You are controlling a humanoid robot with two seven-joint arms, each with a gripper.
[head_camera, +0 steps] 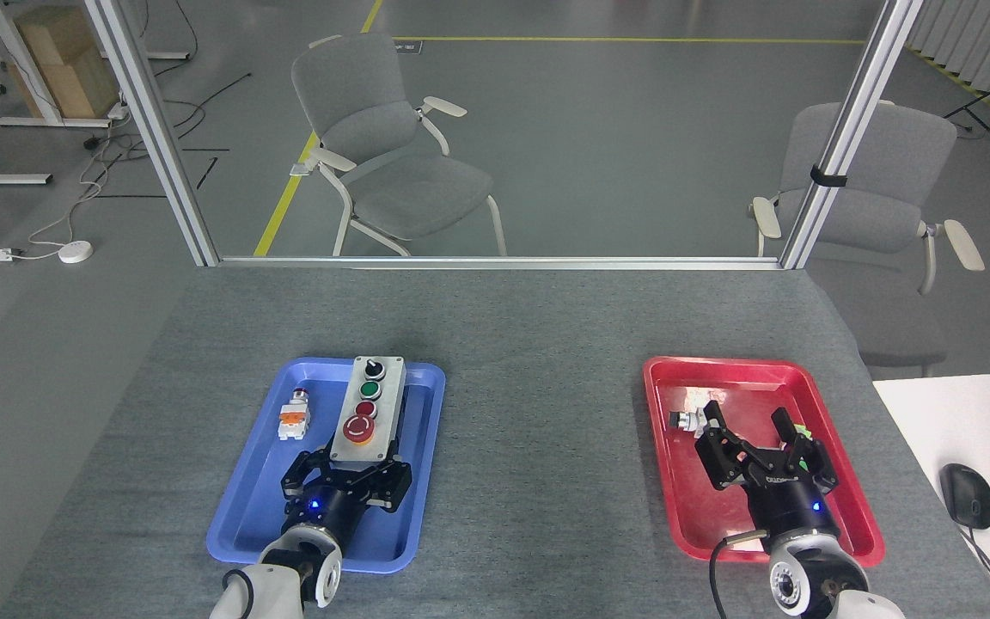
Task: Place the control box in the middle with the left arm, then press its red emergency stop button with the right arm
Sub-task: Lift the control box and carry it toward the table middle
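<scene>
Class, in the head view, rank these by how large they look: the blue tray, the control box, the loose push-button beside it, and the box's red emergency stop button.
1. Blue tray
2. Control box
3. Loose push-button
4. Red emergency stop button; it looks close in size to the push-button, so those two are unsure.

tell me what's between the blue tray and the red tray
Head view: only bare grey tabletop lies between the blue tray and the red tray. That stretch holds nothing.
</scene>
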